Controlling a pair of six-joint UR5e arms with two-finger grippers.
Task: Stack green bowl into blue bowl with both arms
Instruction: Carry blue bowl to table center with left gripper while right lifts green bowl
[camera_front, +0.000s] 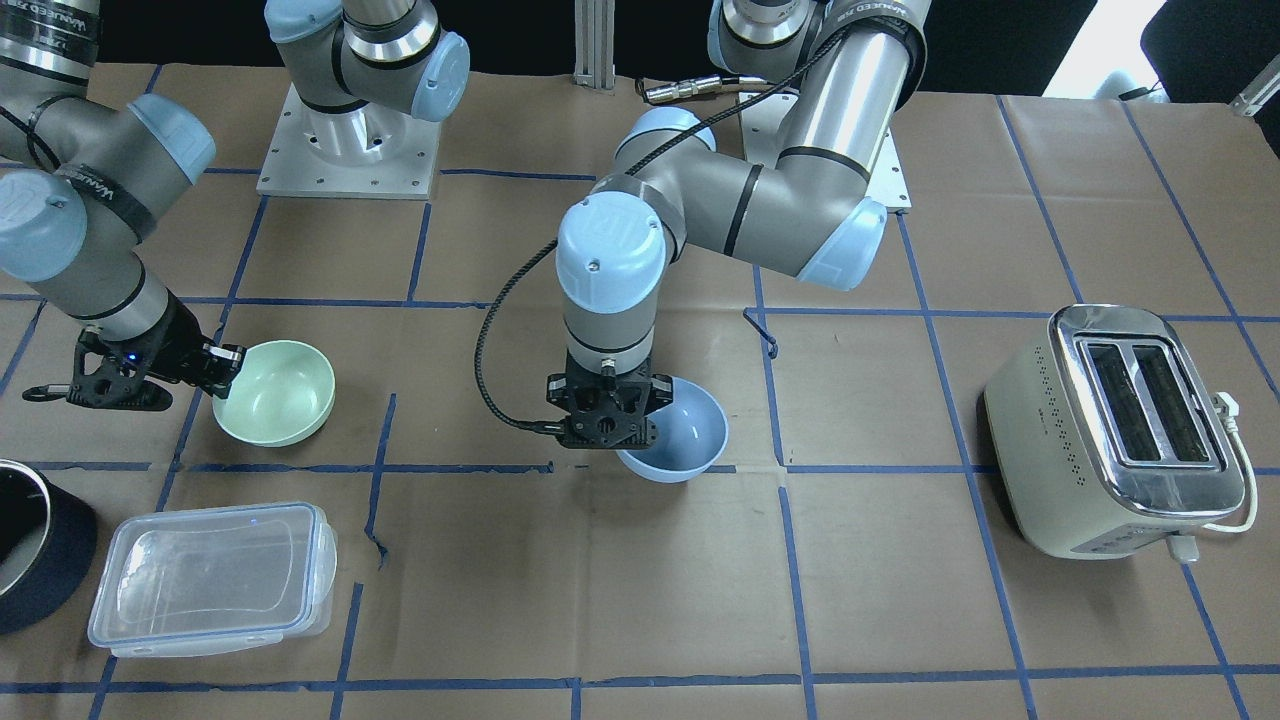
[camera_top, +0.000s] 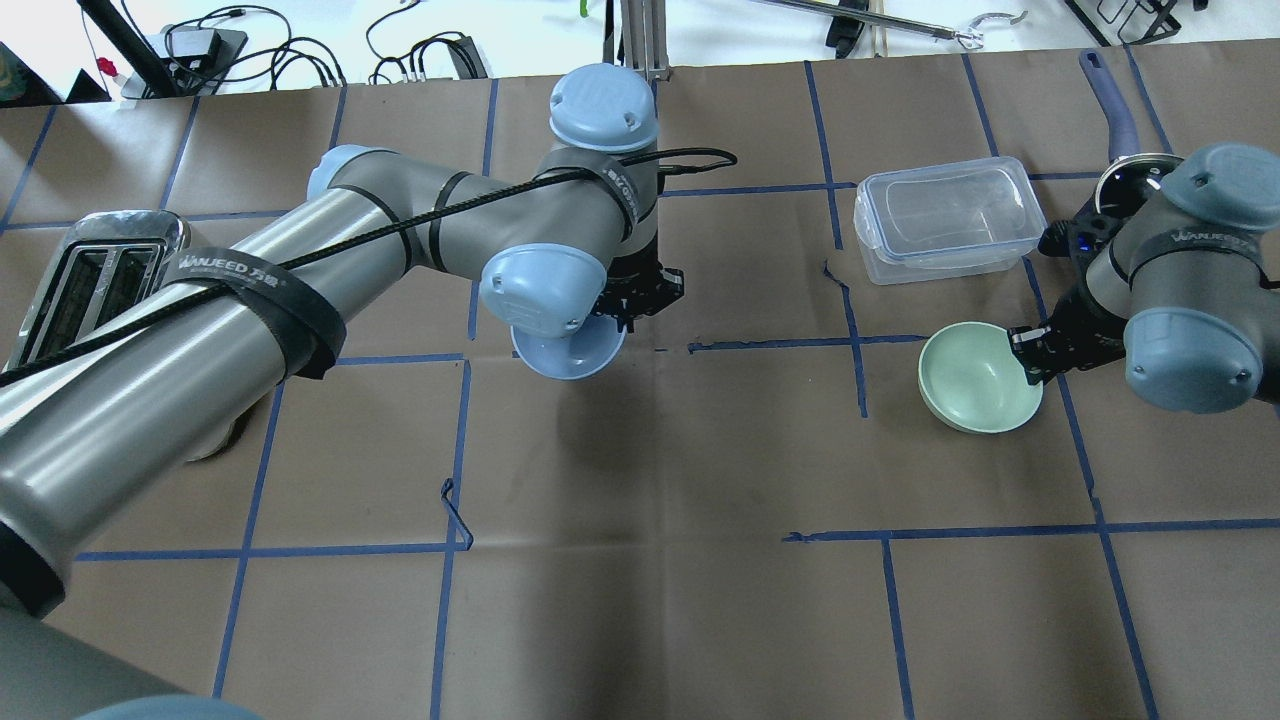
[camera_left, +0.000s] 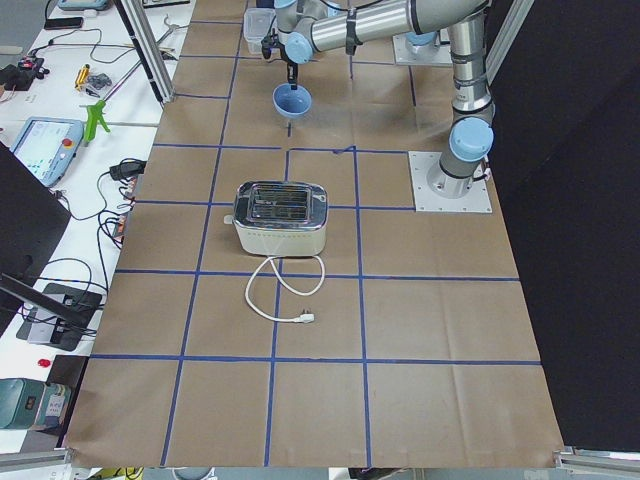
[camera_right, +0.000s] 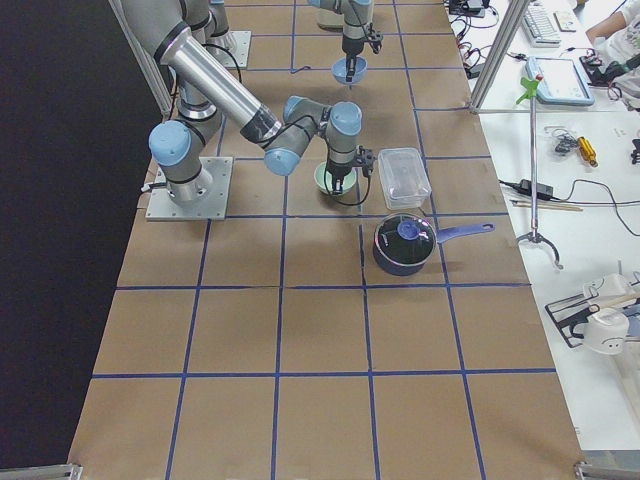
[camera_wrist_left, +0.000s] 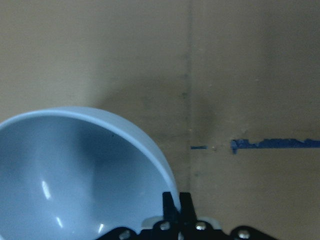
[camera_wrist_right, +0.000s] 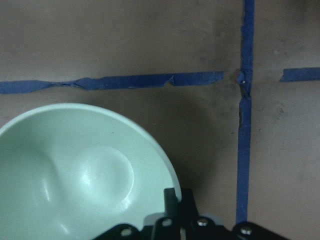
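Note:
The pale mint-green bowl (camera_front: 275, 393) is tilted, with my right gripper (camera_front: 228, 365) shut on its rim. It also shows in the overhead view (camera_top: 978, 378) and the right wrist view (camera_wrist_right: 75, 175), where the fingertips (camera_wrist_right: 172, 196) pinch the rim. The periwinkle-blue bowl (camera_front: 685, 435) hangs tilted from my left gripper (camera_front: 652, 392), which is shut on its rim near the table's middle. It also shows in the overhead view (camera_top: 567, 352) and the left wrist view (camera_wrist_left: 75, 170). The two bowls are far apart.
A cream toaster (camera_front: 1120, 430) with a white cord stands on my left side. A clear lidded plastic container (camera_front: 210, 575) and a dark pot (camera_front: 20, 540) sit beyond the green bowl. Blue tape lines cross the brown paper table top (camera_front: 560, 590).

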